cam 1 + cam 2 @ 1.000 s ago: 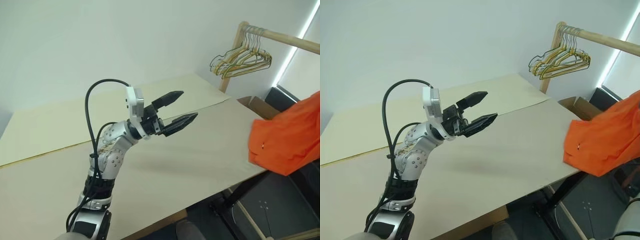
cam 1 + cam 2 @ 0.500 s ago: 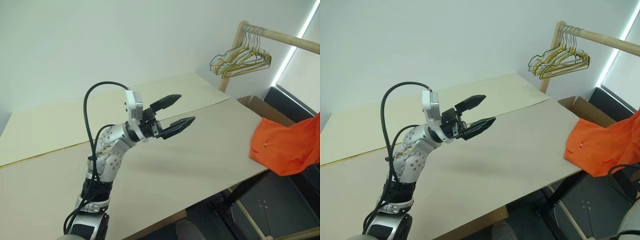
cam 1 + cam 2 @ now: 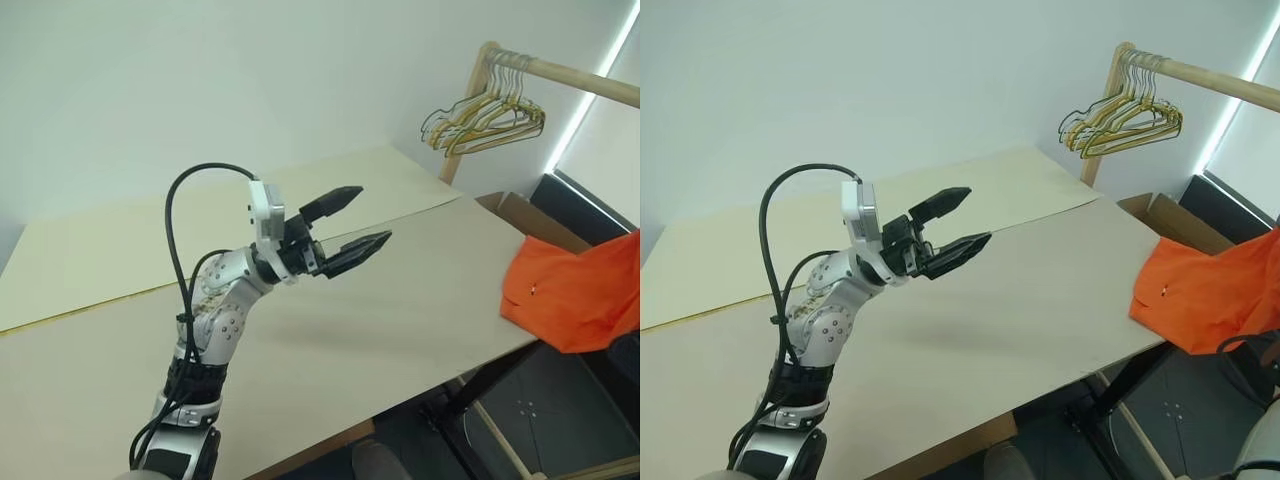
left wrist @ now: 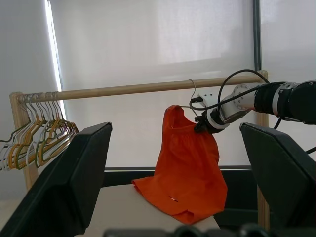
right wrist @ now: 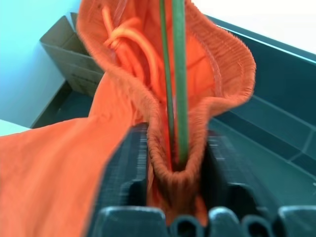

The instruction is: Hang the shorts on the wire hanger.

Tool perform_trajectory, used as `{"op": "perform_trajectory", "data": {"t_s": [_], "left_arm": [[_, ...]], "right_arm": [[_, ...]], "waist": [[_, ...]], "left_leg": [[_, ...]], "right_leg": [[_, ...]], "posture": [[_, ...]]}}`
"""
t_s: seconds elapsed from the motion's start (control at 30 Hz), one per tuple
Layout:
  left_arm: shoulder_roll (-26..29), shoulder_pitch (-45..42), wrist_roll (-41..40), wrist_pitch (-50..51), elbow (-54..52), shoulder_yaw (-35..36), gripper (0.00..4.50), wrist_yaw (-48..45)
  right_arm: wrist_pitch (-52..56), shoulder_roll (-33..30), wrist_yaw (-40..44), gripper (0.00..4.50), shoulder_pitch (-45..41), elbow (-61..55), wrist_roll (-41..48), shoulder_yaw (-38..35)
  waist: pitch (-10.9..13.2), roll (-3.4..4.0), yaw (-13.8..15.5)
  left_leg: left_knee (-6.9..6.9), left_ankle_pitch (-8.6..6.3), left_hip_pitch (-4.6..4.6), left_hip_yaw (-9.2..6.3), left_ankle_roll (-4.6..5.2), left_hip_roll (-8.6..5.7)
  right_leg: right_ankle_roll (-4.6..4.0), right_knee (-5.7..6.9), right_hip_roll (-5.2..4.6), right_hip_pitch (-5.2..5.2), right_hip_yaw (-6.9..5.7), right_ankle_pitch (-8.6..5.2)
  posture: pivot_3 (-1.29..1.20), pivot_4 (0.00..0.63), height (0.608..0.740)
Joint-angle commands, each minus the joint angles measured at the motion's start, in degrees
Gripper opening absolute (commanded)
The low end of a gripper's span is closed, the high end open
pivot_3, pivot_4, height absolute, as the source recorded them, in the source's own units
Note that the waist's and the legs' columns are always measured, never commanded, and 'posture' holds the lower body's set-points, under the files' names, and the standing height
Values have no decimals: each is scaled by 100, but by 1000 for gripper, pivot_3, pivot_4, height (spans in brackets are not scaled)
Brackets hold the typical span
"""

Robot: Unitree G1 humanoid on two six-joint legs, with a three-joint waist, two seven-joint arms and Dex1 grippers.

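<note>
While clamped by right claw (image 4: 201, 127), shorts (image 4: 187, 170) aloft.

beige table (image 3: 400, 300), orange shorts (image 3: 565, 300) at edge

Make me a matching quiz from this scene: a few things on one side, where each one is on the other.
Things:
1. shorts
2. bunched hangers
3. cardboard box
4. left gripper

Places:
A. on the floor past the table's far corner
B. at the end of the wooden rail
C. raised above the table, open
D. draped from near the rail down onto the table's edge

Pairs: 1-D, 2-B, 3-A, 4-C
</note>
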Motion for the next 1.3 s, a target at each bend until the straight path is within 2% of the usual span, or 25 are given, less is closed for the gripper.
{"op": "perform_trajectory", "data": {"t_s": [0.03, 0.17, 0.2, 0.33, 0.57, 0.73, 0.87, 1.03, 1.13, 1.3], "left_arm": [[-4, -22, 4, -128, -233, 15, 4500, 22], [-18, -14, 45, -155, -206, 4, 4500, 53], [-20, -12, 48, -160, -202, 3, 4500, 55], [-27, -22, 53, -171, -199, 4, 4500, 68], [-22, -8, 50, -183, -214, 5, 4500, 67], [-2, -14, 13, -179, -224, 38, 4500, 51], [6, -7, -76, -154, -286, 79, 4500, 44], [11, 67, -70, -185, -306, 73, 4500, 42], [5, 85, -66, -186, -298, 63, 4500, 35], [19, 33, -94, -177, -256, 87, 4500, -7]], "right_arm": [[-201, -132, 7, 3049, -137, -107, -33, 98], [-349, -107, 48, 4412, -171, -171, -272, 440], [-377, -104, 10, 4464, -193, -183, -310, 491], [-526, -119, -384, 4464, -267, -289, -437, 634], [-759, -103, -1056, 4464, -224, -901, -1089, 1329], [-296, 151, -947, 4464, 33, -1903, -1103, 1402], [612, 418, -1048, 4464, 588, -3186, -981, 1079], [1963, 926, -1349, 4464, 1754, -5492, -1174, 520], [2246, 1264, -1664, 4464, 2309, -6700, -1496, 372], [1956, 1691, -1787, 4464, 2916, -8167, -2031, 823]], "waist": [[0, 0, 24], [0, 1, 81], [0, 1, 93], [1, 2, 115], [9, 16, 144], [14, 24, 152], [14, 24, 217], [1, 44, 400], [-9, 61, 487], [-13, 68, 549]], "left_leg": [[0, 0, 0, 0, 0, 0], [0, 0, 0, 1, 0, 0], [0, 0, 0, 1, 0, 0], [0, 0, -1, 0, 0, 0], [0, 0, 0, 1, 0, 0], [1, 0, 2, 1, 0, 0], [5, 0, 2, -1, -1, 0], [7, 1, -5, -5, 0, 1], [9, 1, -14, -8, -1, 0], [10, 1, -15, -6, -1, -1]], "right_leg": [[0, 0, 0, 0, 0, 0], [0, 0, 0, 0, 1, 0], [0, 0, 0, 0, 0, 0], [0, -1, 0, 0, 0, 0], [0, -1, -1, -3, 2, 0], [1, 7, 0, -3, 4, 0], [2, 14, 0, -4, 5, 1], [3, 19, 0, -13, 5, 2], [3, 23, 0, -25, 6, 2], [4, 22, 0, -29, 8, 2]], "posture": [[-270, 0, 740], [-270, 0, 740], [-270, 0, 740], [-269, 0, 740], [-264, 0, 740], [-256, 0, 740], [-252, 0, 740], [-263, 0, 740], [-271, 0, 740], [-274, 0, 740]]}}
